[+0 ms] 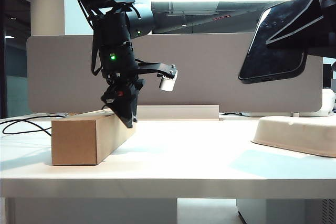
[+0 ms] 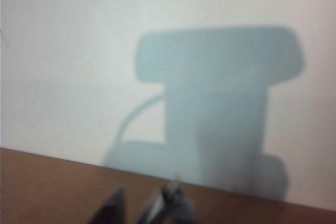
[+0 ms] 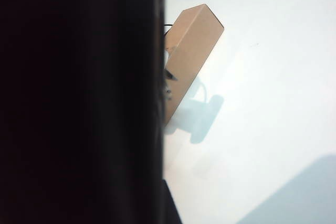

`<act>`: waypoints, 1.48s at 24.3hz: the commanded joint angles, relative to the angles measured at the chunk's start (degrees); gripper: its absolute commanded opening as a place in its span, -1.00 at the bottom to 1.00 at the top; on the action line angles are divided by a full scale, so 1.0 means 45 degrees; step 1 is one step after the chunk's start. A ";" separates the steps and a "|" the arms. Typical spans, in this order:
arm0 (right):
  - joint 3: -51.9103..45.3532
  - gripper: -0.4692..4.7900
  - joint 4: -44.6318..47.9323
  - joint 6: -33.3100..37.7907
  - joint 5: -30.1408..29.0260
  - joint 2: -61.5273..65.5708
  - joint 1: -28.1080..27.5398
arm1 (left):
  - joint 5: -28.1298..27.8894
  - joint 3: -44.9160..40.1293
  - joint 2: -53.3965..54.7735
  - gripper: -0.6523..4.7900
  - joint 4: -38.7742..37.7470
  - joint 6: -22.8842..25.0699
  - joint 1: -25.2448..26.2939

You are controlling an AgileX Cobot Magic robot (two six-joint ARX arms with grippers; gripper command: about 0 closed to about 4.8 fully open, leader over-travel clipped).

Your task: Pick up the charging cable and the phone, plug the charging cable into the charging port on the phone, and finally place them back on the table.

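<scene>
Up at the right of the exterior view, the right gripper (image 1: 315,11) pinches the phone (image 1: 275,43) high above the table (image 1: 173,156), the dark screen tilted and one short edge hanging lowest. From the right wrist camera the phone (image 3: 79,98) is a black slab that blocks most of the picture.

Over on the left, the left gripper (image 1: 125,111) points down at the far side of the cardboard box (image 1: 84,140), its tips level with the box top. The left wrist view is blurred; its fingertips (image 2: 113,208) appear to stand a little apart above the box (image 2: 52,187), but I cannot tell whether they are gripping anything. The charging cable (image 1: 23,124) trails as a thin black cord across the table's left edge, behind the box. A cream-white pad (image 1: 296,135) lies at the right, below the phone.
</scene>
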 commanded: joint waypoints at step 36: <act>0.1501 -0.84 0.1817 0.0452 -0.0151 -0.0092 -0.0005 | 1.1570 0.0044 -0.3866 -0.78 0.0024 -0.7815 -0.0015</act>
